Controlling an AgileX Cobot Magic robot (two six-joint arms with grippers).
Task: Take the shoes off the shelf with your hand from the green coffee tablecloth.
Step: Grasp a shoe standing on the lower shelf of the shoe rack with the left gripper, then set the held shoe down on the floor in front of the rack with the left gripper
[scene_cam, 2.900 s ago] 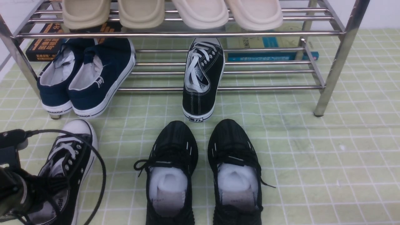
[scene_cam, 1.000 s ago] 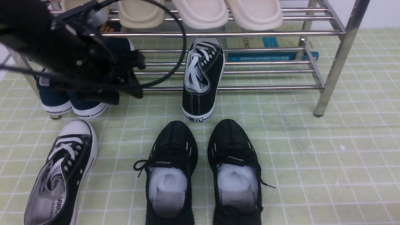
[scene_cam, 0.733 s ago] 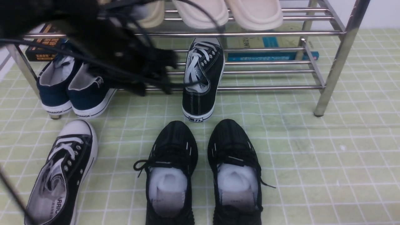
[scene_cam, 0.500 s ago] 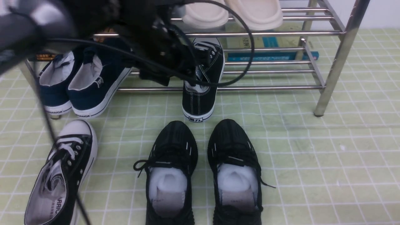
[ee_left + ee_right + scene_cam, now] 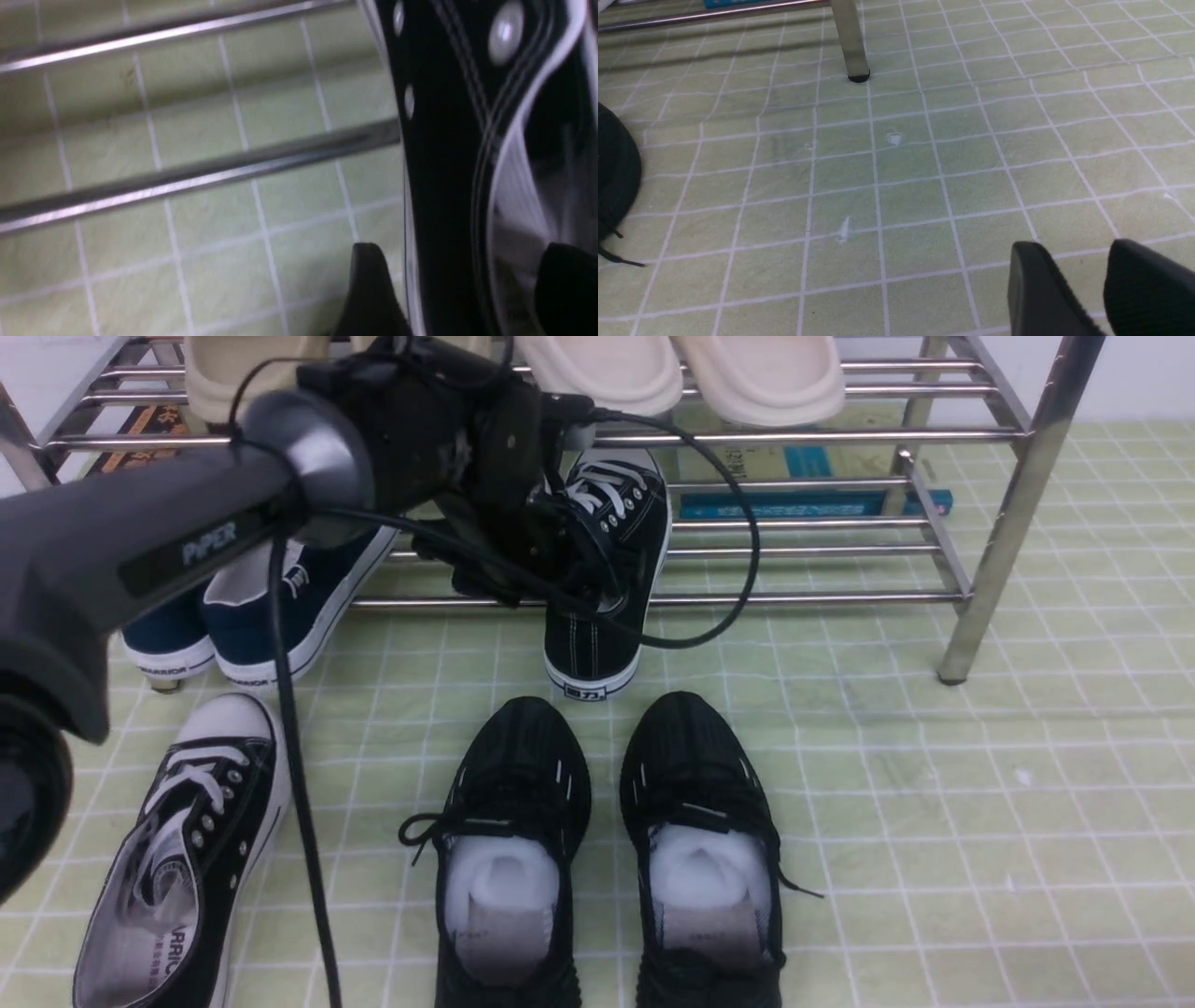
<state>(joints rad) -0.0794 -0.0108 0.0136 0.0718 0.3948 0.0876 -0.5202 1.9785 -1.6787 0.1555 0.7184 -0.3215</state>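
Observation:
One black canvas sneaker (image 5: 602, 607) with white laces lies on the lower tier of the chrome shelf (image 5: 747, 436), its heel hanging over the front bar. Its mate (image 5: 187, 840) lies on the green checked tablecloth (image 5: 934, 803) at front left. My left gripper (image 5: 569, 569) is at the shelf sneaker's opening. In the left wrist view the gripper (image 5: 462, 252) is open, with the sneaker's side wall (image 5: 444, 163) between the fingers: one outside, one inside the shoe. My right gripper (image 5: 1073, 252) is open and empty, low over bare cloth.
Two all-black knit sneakers (image 5: 513, 840) stand at front centre. Navy slip-ons (image 5: 271, 616) lean on the lower tier's left end. Beige slippers (image 5: 607, 373) sit on the top tier. Books (image 5: 803, 504) lie behind the shelf. A shelf leg (image 5: 990, 541) stands to the right.
My left arm has left the sneaker on the cloth at front left, then swung up and right to the sneaker on the shelf. The shoes have not moved.

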